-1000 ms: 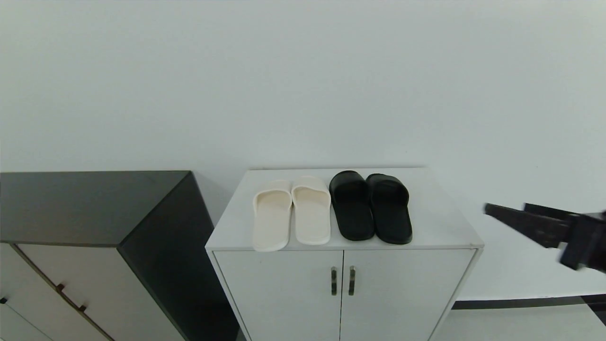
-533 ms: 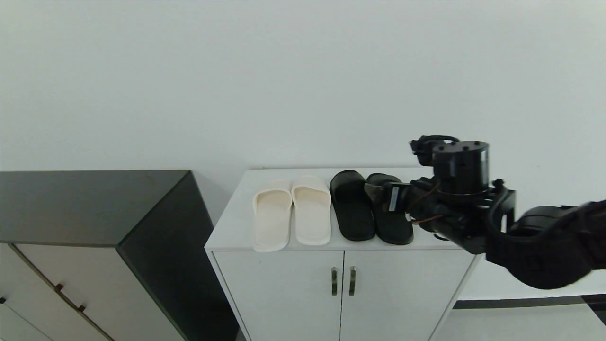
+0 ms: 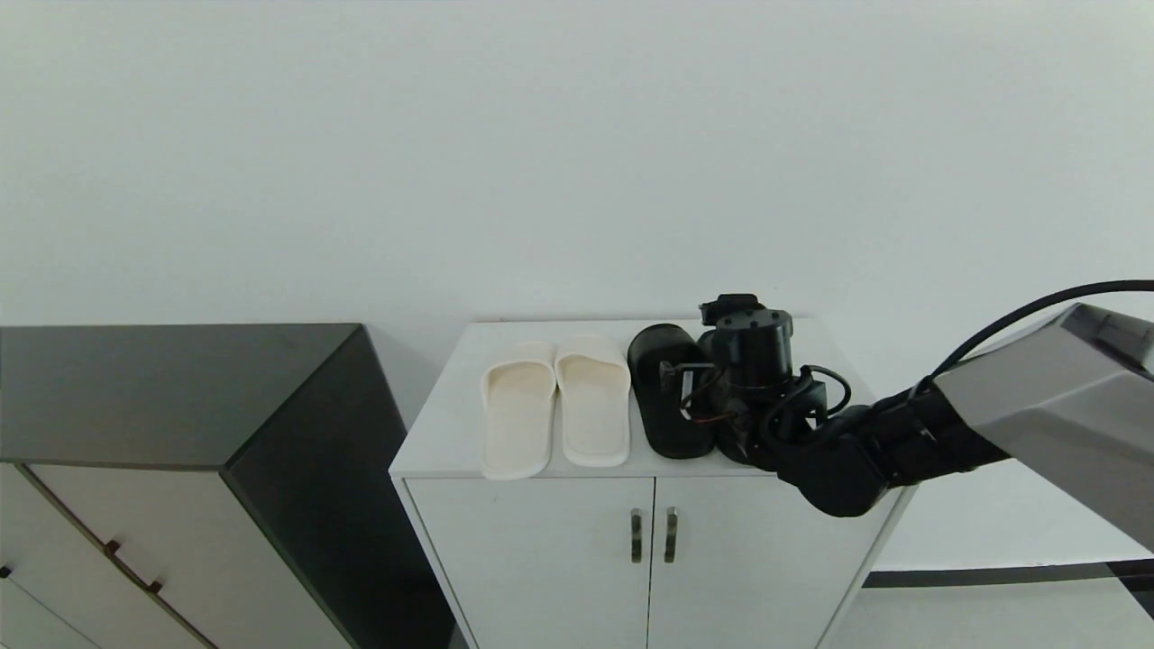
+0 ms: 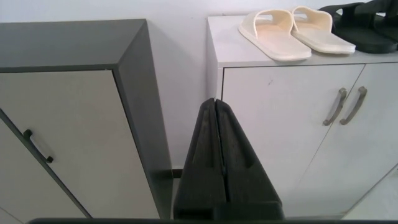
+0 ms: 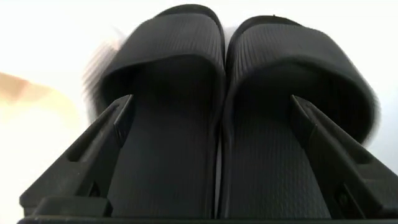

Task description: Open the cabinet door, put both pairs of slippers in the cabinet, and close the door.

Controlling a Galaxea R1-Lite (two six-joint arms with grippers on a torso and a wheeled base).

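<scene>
While both doors of the white cabinet [image 3: 541,568] are shut and the door handles [image 3: 670,534] untouched, where is your right gripper? (spotter)

Right gripper [image 5: 210,98] is at the black slippers [image 3: 665,388]. They lie side by side, touching, on the cabinet top [image 3: 442,424], just right of the cream slippers [image 3: 592,401]. Jaws wide, spread about as far as the pair itself, one of the fingers [image 5: 93,168] toward each outer edge. Holding nothing. Cannot tell whether the pads touch rubber. (me)

How do you take them well? (spotter)

My judgement: treat the two as one bundle. Centre on the seam where they meet and close evenly, so neither slipper squirts out. Bite on the soles' sides, not the soft straps, which would likely fold. Lift straight up before swinging away, so the cream pair isn't nudged. (me)

And the doors? (spotter)

Not yet opened, so nothing can go in. Left gripper [image 4: 216,109] hangs low before the gap between the dark cabinet [image 4: 68,56] and the white one. Its fingers are pressed together with nothing between them. It looks like the one to pull a handle, and would need to part its fingers first. (me)
</scene>
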